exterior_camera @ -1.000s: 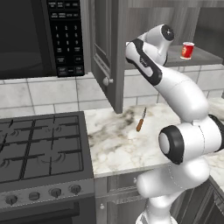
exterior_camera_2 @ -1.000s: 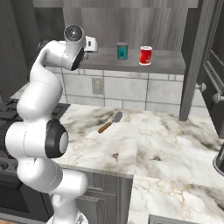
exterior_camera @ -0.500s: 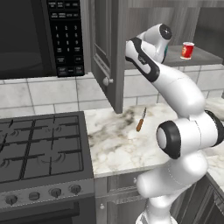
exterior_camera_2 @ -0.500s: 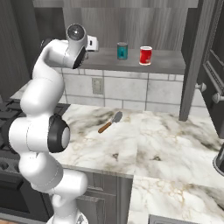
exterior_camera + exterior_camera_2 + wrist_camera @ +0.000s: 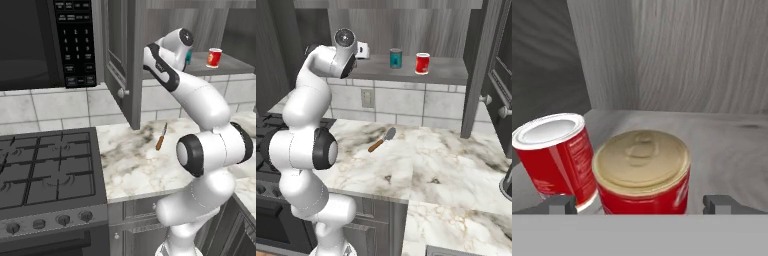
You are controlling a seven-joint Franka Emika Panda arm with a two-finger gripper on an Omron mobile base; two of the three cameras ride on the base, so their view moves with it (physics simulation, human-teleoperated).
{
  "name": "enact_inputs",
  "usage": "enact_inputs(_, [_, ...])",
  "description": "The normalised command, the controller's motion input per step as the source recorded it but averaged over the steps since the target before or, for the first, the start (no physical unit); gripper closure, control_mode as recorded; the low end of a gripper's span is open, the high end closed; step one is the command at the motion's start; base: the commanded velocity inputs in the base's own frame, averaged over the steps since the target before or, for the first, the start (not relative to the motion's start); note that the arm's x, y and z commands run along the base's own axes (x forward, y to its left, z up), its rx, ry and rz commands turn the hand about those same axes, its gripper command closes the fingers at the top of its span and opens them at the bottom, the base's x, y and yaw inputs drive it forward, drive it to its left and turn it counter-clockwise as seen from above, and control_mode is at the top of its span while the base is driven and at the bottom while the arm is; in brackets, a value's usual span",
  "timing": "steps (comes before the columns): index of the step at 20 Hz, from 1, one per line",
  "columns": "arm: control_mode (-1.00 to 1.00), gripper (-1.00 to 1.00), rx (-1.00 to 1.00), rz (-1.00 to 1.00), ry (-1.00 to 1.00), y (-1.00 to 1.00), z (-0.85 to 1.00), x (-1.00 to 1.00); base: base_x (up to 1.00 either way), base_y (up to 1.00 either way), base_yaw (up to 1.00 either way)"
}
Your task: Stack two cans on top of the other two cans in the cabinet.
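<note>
On the shelf [image 5: 446, 75] of the open grey cabinet stand a teal can [image 5: 396, 58] and a red can [image 5: 422, 63] with a white band, side by side. The red can [image 5: 214, 57] is also in the left base view, with the teal can [image 5: 188, 56] half hidden behind my hand. In the hand view two more red cans sit in the cabinet's corner: a tan-lidded can [image 5: 642, 170] and a white-lidded can [image 5: 557, 152] touching its left side. My gripper [image 5: 641, 204] is open, its fingertips [image 5: 562, 204] on either side of the tan-lidded can, apart from it.
The cabinet's left door [image 5: 122, 65] hangs open close beside my arm, and another door [image 5: 476, 70] stands open at the right. A wooden-handled utensil [image 5: 161, 136] lies on the marble counter [image 5: 421, 165]. The black microwave [image 5: 45, 45] and stove [image 5: 45, 170] are at the left.
My hand has moved slightly deeper into the cabinet and the arm's lower links have shifted. The cans have not moved, and the gripper has stayed open.
</note>
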Motion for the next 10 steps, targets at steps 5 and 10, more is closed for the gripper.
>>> enact_inputs(5, [-1.00, -1.00, 0.02, 0.00, 0.00, 0.01, -0.04, 0.17, 0.00, 0.00, 0.00])
enact_inputs(10, [-1.00, -1.00, 0.01, 0.00, -0.01, 0.00, 0.00, 0.11, 0.00, 0.00, 0.00])
